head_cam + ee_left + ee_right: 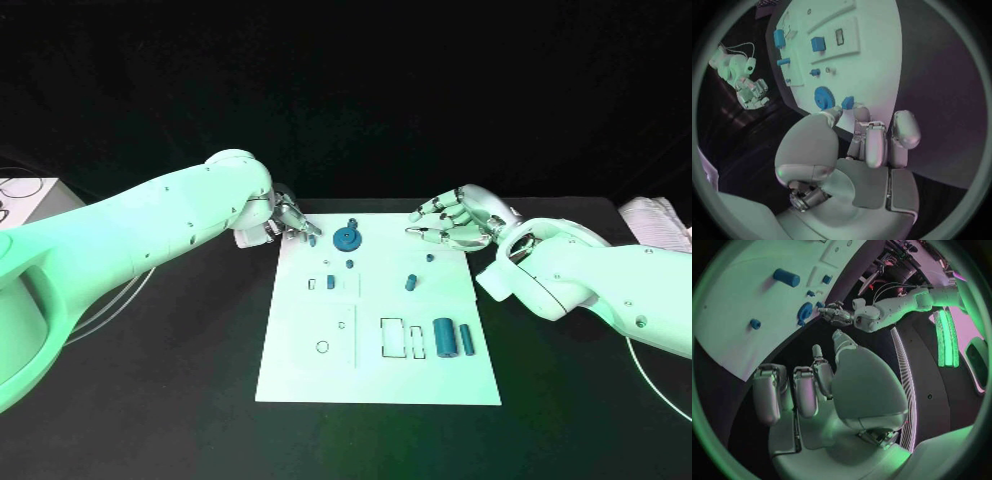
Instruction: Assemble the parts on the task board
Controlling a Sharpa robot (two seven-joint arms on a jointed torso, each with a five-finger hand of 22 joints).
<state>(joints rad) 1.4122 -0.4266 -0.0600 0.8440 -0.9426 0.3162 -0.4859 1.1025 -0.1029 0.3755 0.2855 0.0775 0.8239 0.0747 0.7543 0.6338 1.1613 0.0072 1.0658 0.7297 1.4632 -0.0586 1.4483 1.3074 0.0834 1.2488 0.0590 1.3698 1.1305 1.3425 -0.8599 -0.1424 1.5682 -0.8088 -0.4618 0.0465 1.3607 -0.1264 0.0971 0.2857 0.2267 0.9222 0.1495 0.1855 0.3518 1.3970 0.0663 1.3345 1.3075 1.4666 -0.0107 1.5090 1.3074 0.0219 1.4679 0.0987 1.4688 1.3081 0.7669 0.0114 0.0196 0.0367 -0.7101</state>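
- White board (378,375) lies flat in the middle of the black desk (173,400), its long side running away from the robot.
- Blue gear (348,239) sits at the board's far end, near the left corner; in the left wrist view the gear (824,97) shows toothed and flat on the board.
- A small blue block (847,102) lies just beside the gear at the board's edge, right in front of the left hand's fingertips; I cannot tell whether they touch it.
- Further blue parts lie along the board: a small peg (330,281) left of the middle, a short slanted pin (411,282) right of the middle, and a tiny piece (428,257) nearer the far right edge.
- Two blue cylinders lie side by side near the right edge at the near half: a thick cylinder (446,337) and a thin cylinder (467,337) just to its right.
- Beside them are rectangular recesses (392,337), and a small ring outline (322,347) lies by the left edge.
- Left hand (283,219) hovers at the board's far left corner, fingers (875,144) curled in close together, with nothing plainly held between them.
- Right hand (454,219) hangs over the board's far right corner, fingers (804,390) bent and slightly apart, holding nothing.
- The two hands are well apart, the gear between them.
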